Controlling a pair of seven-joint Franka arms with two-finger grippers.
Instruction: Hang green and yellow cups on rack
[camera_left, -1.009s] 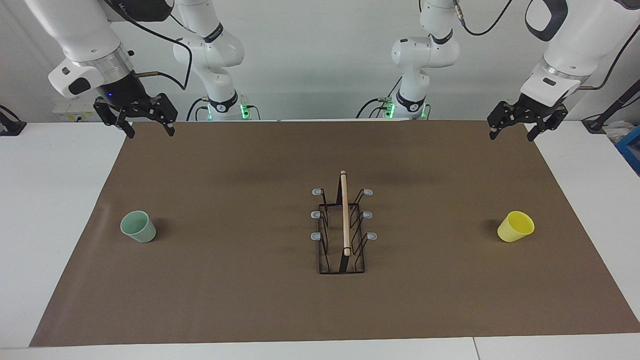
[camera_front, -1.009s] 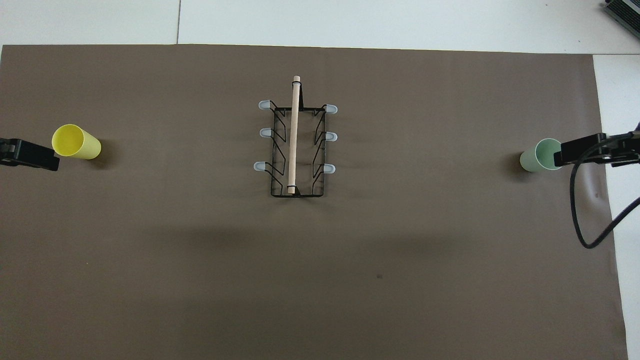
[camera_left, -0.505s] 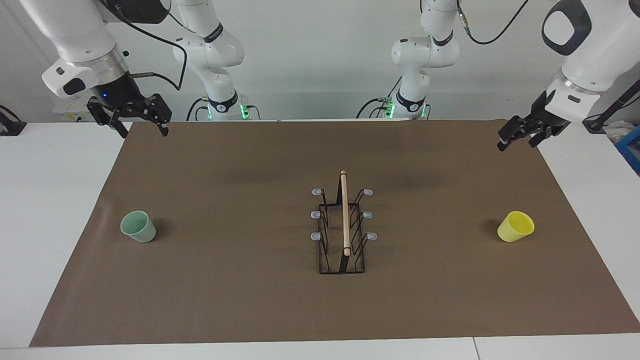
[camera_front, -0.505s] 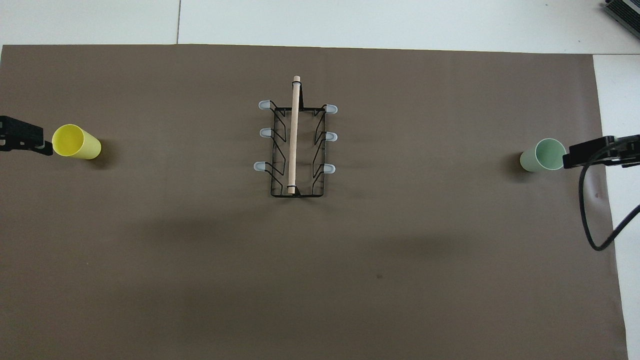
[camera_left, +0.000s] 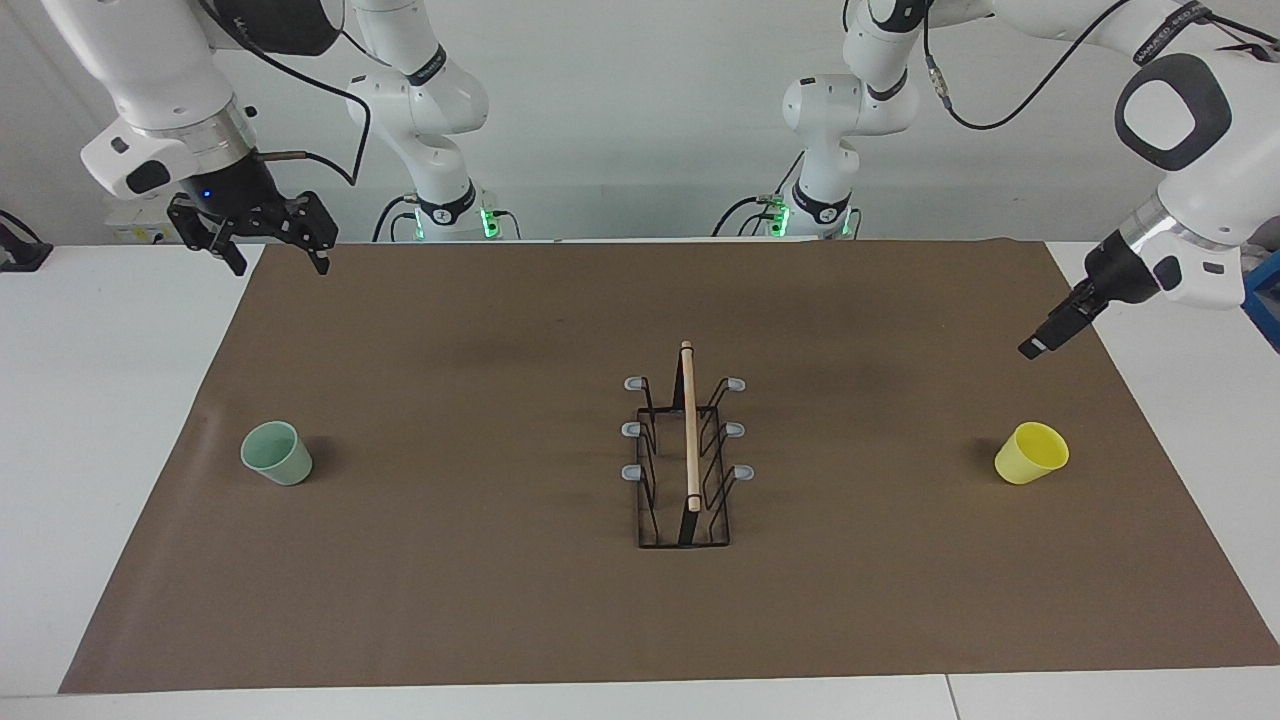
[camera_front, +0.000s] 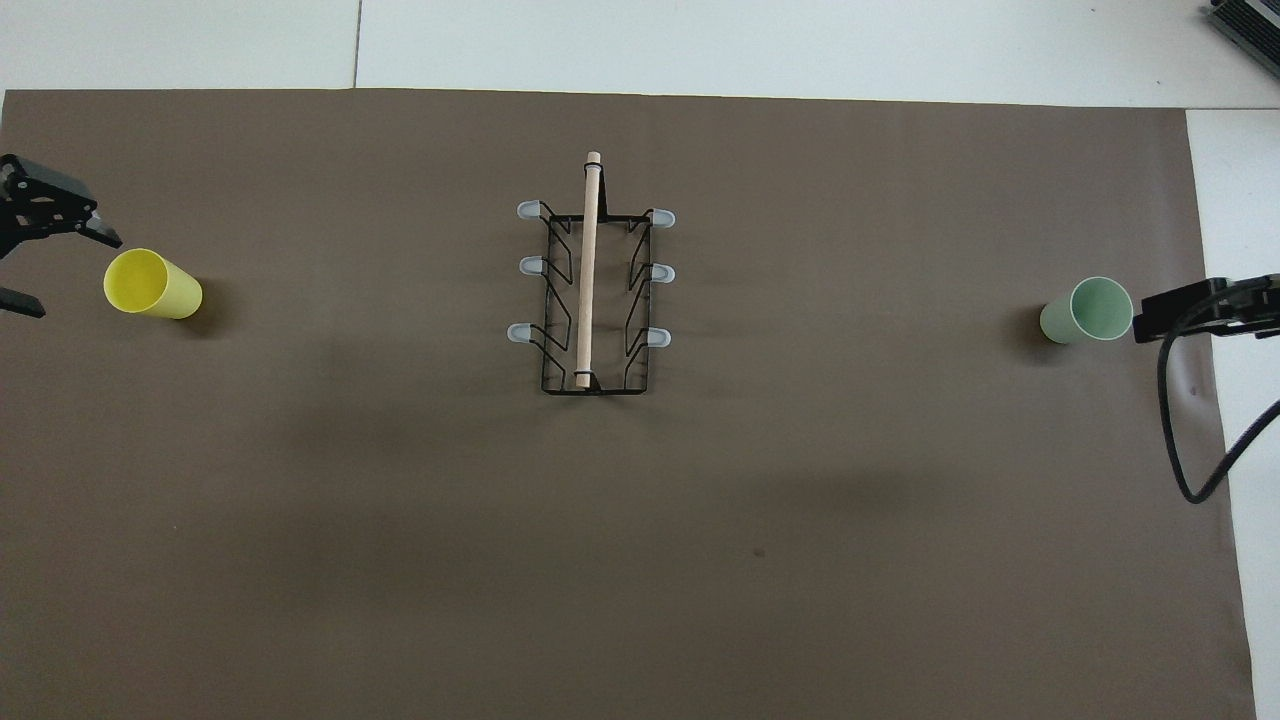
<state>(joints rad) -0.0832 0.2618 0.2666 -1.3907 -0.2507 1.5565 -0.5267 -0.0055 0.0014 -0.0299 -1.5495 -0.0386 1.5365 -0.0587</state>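
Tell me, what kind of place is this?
Probably a robotics lab or test bench: two white arms stand at a table covered by a brown mat, with only a rack and two plastic cups laid out.

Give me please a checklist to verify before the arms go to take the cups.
1. Yellow cup stands upright on the mat, mouth up: ok.
2. Green cup stands upright, mouth up: ok.
3. Rack stands between the cups, all six prongs without a cup: ok.
4. Left pincer open, high above the yellow cup and not touching it: ok.
5. Right pincer open: ok.
6. Right pincer lined up over the green cup: not ok, it hangs high up near the cup.
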